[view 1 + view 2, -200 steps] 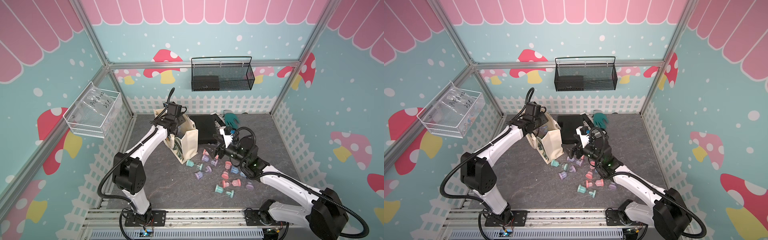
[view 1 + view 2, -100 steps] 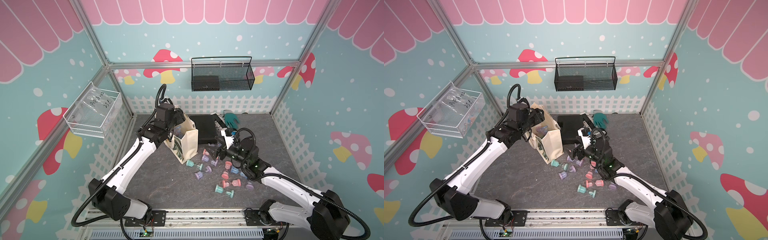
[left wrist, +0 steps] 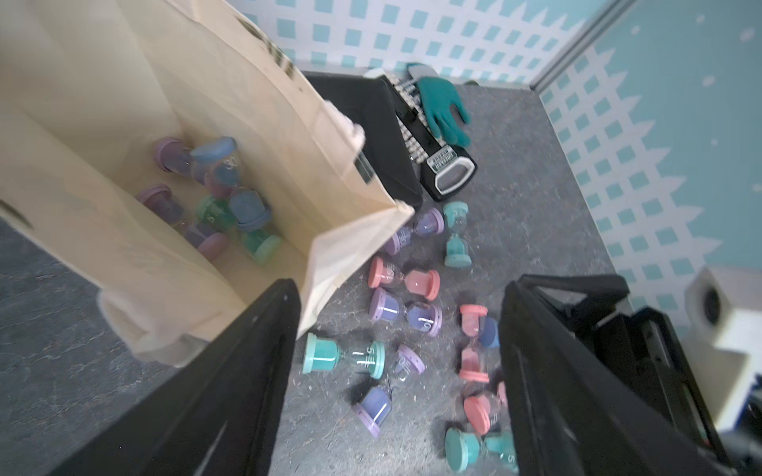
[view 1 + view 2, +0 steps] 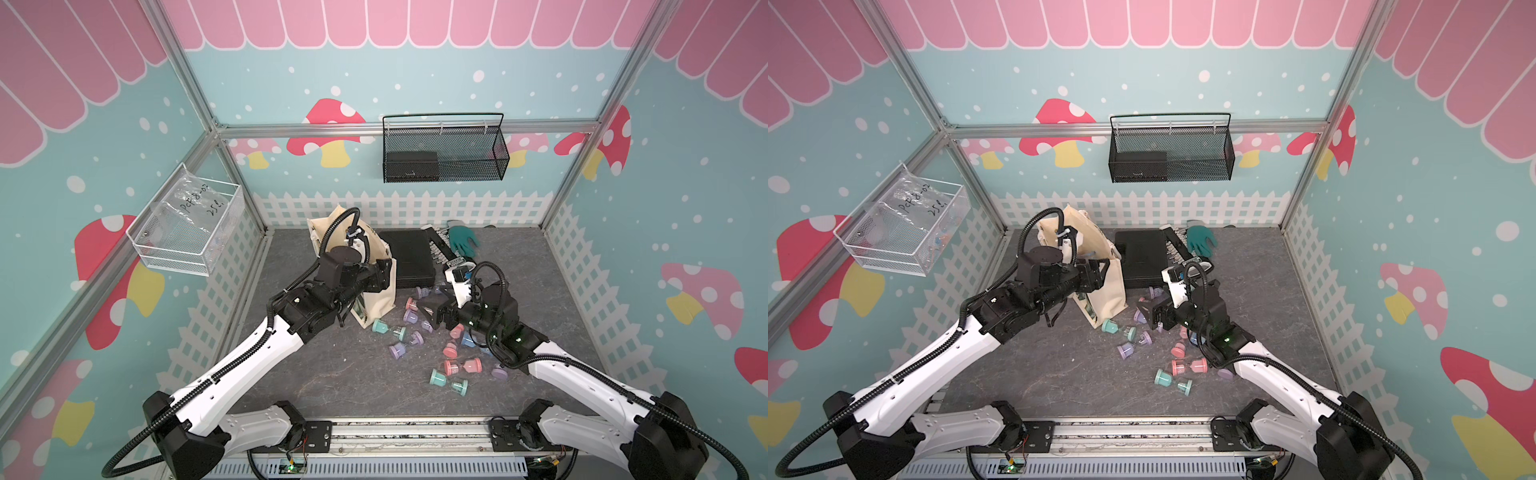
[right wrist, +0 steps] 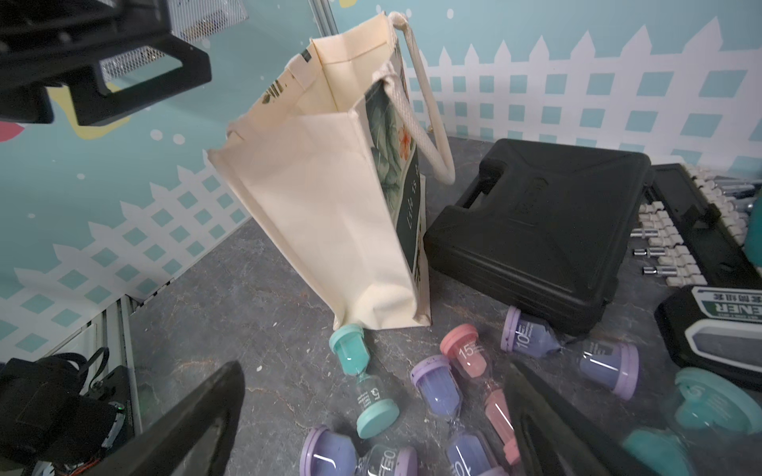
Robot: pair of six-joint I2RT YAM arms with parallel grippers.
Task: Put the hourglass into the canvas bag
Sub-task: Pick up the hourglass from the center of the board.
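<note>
Nearest the front rail [image 4: 399, 434], on the grey mat [image 4: 332, 374]: loose hourglasses [image 4: 461, 366] lying on their sides, with teal, pink, purple and blue caps, scattered from mid-mat up to the foot of the bag. Right gripper [image 5: 373, 371] low over that scatter, jaws spread wide, nothing between them (a pink hourglass [image 5: 466, 350] and a purple one lie on the mat just ahead of the gap). Canvas bag [image 5: 330, 214] stands upright with a slight lean, mouth open, green printed panel facing the black case. A teal hourglass [image 5: 350, 350] lies right at its bottom edge. Left gripper [image 3: 400, 288] held up by the bag's open mouth, at its near end, jaws apart and empty. Whether one finger touches the canvas I cannot tell. Down in the bag: bagged hourglasses [image 3: 214, 193] heaped on the bottom, purple, blue and teal. Just beside the bag, black case [image 4: 409, 257], flat on the mat and closed. Beyond it a socket tray [image 4: 436, 249] and a green glove [image 4: 462, 241]. Back wall: wire basket [image 4: 444, 153] with a dark box in it. Left wall: white wire basket with a clear plastic bag in it.
</note>
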